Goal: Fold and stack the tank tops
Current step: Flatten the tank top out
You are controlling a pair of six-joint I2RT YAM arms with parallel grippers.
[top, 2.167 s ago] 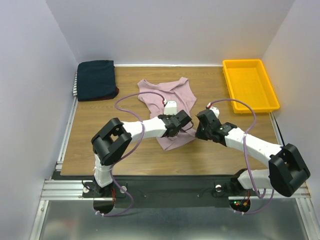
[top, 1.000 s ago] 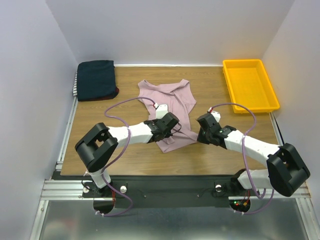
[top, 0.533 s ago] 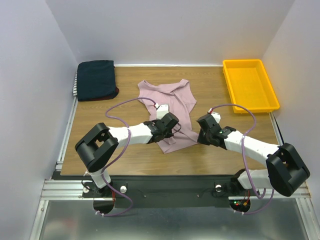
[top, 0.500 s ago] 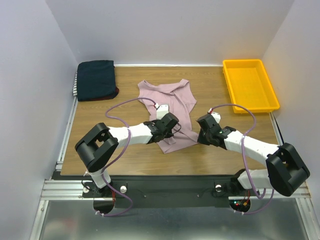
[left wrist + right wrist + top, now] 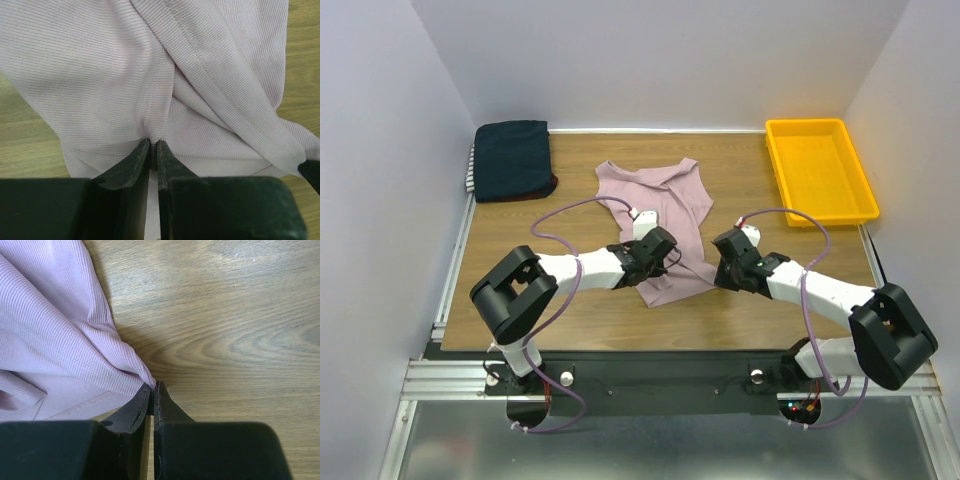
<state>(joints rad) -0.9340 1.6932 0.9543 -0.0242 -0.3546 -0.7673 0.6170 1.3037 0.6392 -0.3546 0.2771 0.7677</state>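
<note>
- The pale dusty-pink tank top (image 5: 668,195) is ribbed cloth with stitched hems. It lies rumpled rather than flat, with one layer folded diagonally across another.
- It sits on the wooden table (image 5: 505,235) near the middle. Its straps point toward the far edge and its lower end reaches toward the near edge.
- The other tank tops form a folded stack (image 5: 512,158) in the far left corner. Dark navy is uppermost, striped edges show along the stack's left side, and a red edge shows at its near right corner.
- The left gripper (image 5: 153,146) is clamped on the pink top. Its fingers pinch a raised ridge of cloth along a stitched seam, in the lower part of the garment.
- The right gripper (image 5: 153,386) is also clamped on the pink top. It bites the tip of the garment's right-hand lower corner, low against the wood.
- The two grippers are close together, both at the near end of the garment. The left arm reaches in from the left and the right arm from the right.
- Bare wood lies to the left of the pink top, between it and the navy stack. More bare wood lies between the garment and the near edge.
- A yellow tray (image 5: 820,170) stands in the far right corner, well apart from the pink top.
- Walls rise along the left, far and right edges of the table.
</note>
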